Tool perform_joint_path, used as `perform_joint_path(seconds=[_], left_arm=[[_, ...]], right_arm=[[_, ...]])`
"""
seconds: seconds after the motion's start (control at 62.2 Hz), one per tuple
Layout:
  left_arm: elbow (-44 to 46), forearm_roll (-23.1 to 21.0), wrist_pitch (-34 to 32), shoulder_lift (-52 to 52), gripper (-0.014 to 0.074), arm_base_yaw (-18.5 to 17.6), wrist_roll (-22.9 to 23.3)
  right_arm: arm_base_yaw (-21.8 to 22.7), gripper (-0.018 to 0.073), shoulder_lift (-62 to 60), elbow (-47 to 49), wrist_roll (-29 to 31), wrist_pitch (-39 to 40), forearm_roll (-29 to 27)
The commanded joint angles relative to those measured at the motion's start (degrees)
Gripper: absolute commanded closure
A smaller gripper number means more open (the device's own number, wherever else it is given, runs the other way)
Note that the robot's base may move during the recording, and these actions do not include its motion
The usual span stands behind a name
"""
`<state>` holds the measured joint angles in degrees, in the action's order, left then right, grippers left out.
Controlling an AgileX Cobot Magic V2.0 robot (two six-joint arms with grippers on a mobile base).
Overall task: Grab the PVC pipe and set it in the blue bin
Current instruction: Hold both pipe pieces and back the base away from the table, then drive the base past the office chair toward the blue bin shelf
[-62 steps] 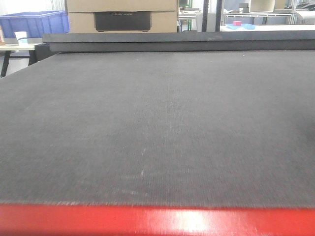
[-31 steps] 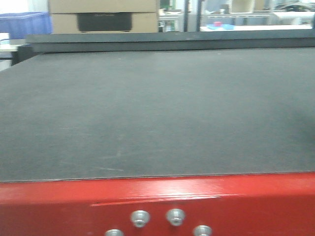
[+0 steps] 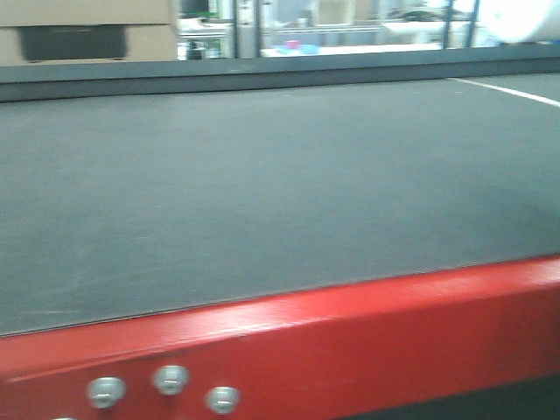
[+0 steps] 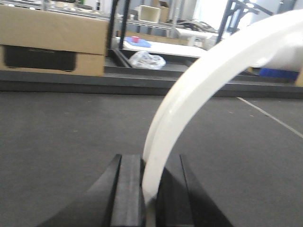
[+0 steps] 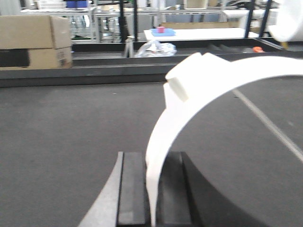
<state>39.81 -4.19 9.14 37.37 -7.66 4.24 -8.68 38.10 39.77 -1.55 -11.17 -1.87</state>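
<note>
looks like left jaws and right jaws are both empty, so I'd grip the white pipe first, then move them together, no twisting, toward the bin.

We see the table (image 3: 262, 175) topped in matt, fibrous grey cloth, its near edge (image 3: 367, 328) glossy red paint with shiny metal bolts (image 3: 171, 379); the PVC pipe (image 4: 199, 90) is smooth white plastic.

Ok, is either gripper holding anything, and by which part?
Neither. The left gripper is empty; the right gripper is empty too.
</note>
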Motion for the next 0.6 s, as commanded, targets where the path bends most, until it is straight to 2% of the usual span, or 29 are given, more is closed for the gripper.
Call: perform_joint_path(seconds=[0.0, 0.579], left_arm=[[0.2, -0.5, -1.6, -0.4, 0.0707, -0.5, 0.0], [0.2, -0.5, -1.6, -0.4, 0.0707, -0.5, 0.0]], right_arm=[[0.1, 0.0727, -0.1, 0.0, 0.2, 1.7, 0.4], [0.1, 0.0727, -0.1, 0.0, 0.2, 1.7, 0.4]])
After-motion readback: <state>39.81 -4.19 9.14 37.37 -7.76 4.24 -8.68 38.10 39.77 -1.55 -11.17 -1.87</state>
